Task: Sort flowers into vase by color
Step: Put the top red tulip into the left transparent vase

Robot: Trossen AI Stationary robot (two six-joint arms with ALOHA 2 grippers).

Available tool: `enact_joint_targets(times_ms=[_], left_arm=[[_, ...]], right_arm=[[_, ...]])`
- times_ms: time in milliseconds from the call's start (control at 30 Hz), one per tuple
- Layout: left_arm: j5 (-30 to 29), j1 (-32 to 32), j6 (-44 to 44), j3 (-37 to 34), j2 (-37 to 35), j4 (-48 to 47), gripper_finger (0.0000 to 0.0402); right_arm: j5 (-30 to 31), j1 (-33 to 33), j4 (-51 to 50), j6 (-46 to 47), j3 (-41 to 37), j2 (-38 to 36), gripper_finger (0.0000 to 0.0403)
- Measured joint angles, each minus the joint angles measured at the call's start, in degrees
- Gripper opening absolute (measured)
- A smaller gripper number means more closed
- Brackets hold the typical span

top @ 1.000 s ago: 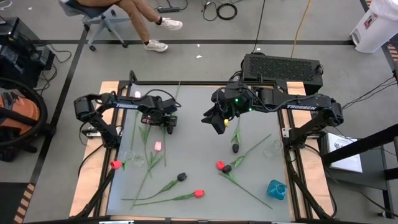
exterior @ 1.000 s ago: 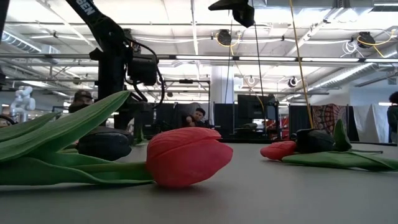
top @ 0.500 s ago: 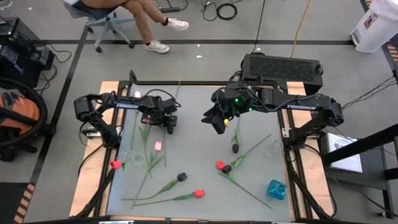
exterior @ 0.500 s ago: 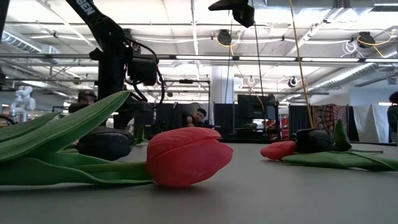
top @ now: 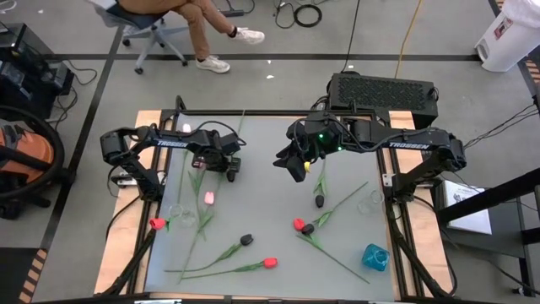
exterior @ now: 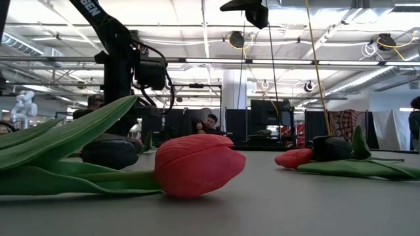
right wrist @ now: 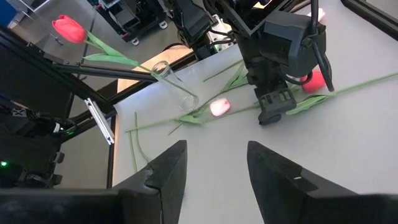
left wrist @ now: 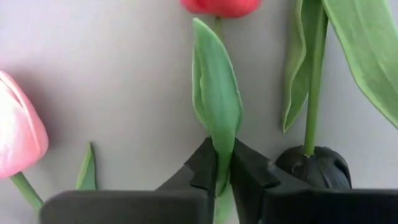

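Note:
Tulips lie scattered flat on the grey table (top: 270, 211). My left gripper (top: 229, 167) points down at the far left and is shut on a green leaf (left wrist: 217, 118) of a red tulip (left wrist: 221, 6). A pink tulip (left wrist: 18, 134) and a black tulip (left wrist: 314, 167) lie on either side of the fingers. The pink head (top: 207, 198) shows just near of the gripper. My right gripper (top: 293, 169) hangs open, high over the far middle, with nothing between its fingers (right wrist: 214, 163). My left gripper pinches the red tulip's long leaf at its lower part (left wrist: 219, 163) between its two fingers. The fingers come from above, pointing down, one on each flat side of the leaf. The leaf and the flower lie on the table; whether the stem is also caught is hidden.
Clear glass vases stand at the left (top: 177, 213) and right (top: 369, 203), and a blue vase (top: 375, 257) stands near right. More red and black tulips (top: 268, 263) (top: 246, 240) (top: 304, 226) (top: 320, 200) cover the near half. One red head (top: 157, 224) sticks up out of the left clear vase.
My left gripper has shut on the leaf without shifting place. The pink tulip's head has slid a little toward the table's left edge. My right arm has kept still.

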Motion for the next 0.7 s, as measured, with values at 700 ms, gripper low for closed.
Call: enact_joint_targets(times_ms=[700], left_arm=[[0.2,0.0,0.3,4.3,-3.5,-0.3,0.0018]], right_arm=[[0.0,0.0,0.0,-0.8,0.0,0.0,0.016]])
